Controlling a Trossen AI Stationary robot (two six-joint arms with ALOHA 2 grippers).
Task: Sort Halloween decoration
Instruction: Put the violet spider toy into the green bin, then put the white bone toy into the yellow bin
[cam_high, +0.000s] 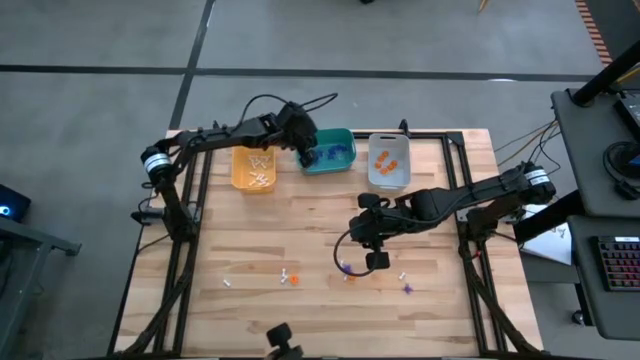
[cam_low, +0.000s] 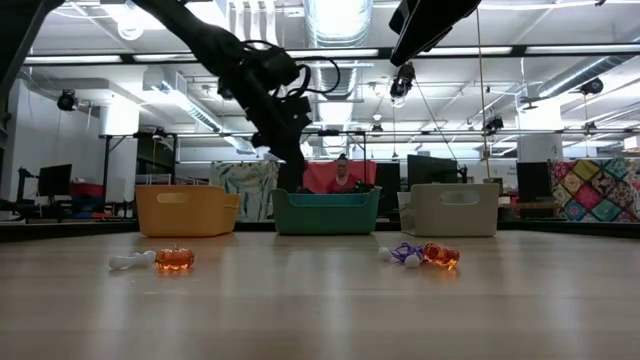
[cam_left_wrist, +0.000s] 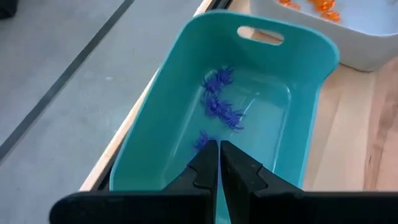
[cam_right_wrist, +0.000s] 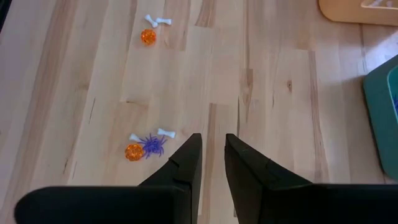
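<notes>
**A:** Halloween decoration status? Where's it all sitting?

**B:** Split. Purple spiders (cam_left_wrist: 219, 106) in the teal bin (cam_left_wrist: 186, 87), orange pumpkins (cam_high: 385, 161) in the grey bin (cam_high: 389, 180), white bones (cam_high: 259, 166) in the yellow bin (cam_high: 240, 172). All three bins line the far edge of the table (cam_high: 320, 225). Loose pieces left on the near half: a purple spider (cam_right_wrist: 151, 145) touching an orange pumpkin (cam_right_wrist: 134, 152), two white bones (cam_right_wrist: 165, 132) just beside them, and another pumpkin (cam_right_wrist: 148, 37) with a bone pair (cam_right_wrist: 157, 21) farther off.

**A:** Your grippers?

**B:** My left gripper (cam_left_wrist: 218, 155) hangs over the teal bin, fingers pressed together, nothing visible between them. I'd judge that arm is at the drop-off end of a spider run. My right gripper (cam_right_wrist: 212, 158) hovers above the bare wood, near the spider-pumpkin cluster, fingers a narrow gap apart, pinching nothing.

**A:** Current step?

**B:** Picking from that cluster with the right arm, I'd say. Not on a piece yet.

**A:** Next move needs?

**B:** Shift sideways over one trinket, spread wider, drop to the wood. The pieces touch each other, so I have to isolate one or I'll pinch two colours at once. Spider goes teal, pumpkin grey, bones yellow.
</notes>
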